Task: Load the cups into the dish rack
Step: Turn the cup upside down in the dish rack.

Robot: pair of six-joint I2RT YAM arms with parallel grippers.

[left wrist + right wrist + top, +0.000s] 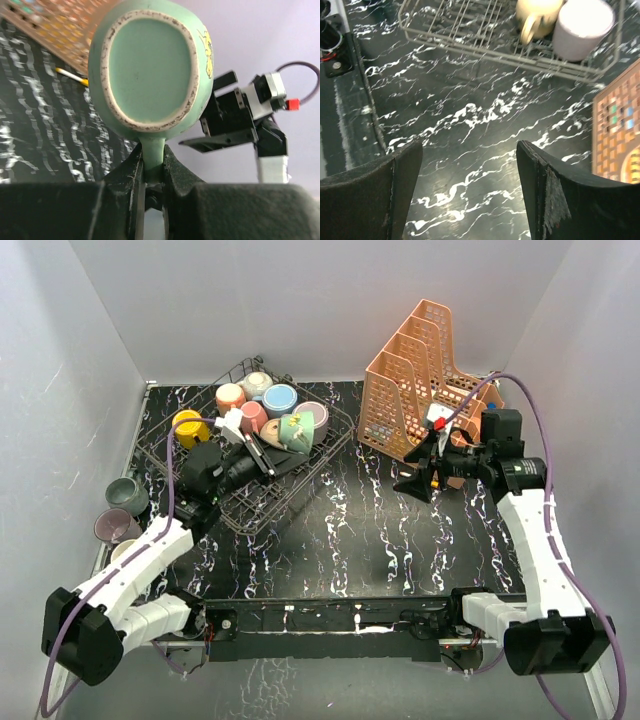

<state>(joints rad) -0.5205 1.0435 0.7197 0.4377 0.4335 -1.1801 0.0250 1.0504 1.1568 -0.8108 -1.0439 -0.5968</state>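
Left wrist view is showing the left gripper (152, 167) clamping a mint-green mug (150, 65) over the dish rack (262, 512) at the far left corner of the counter (380, 530); the right gripper (470, 165) is gaping empty

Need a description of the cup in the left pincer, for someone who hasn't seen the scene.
Find the dark wire dish rack at the rear left of the table. Toward its right corner is the mint-green cup, its handle pinched in the left pincer. Unlike the pink, blue and lilac neighbours, it carries a yellow mark.
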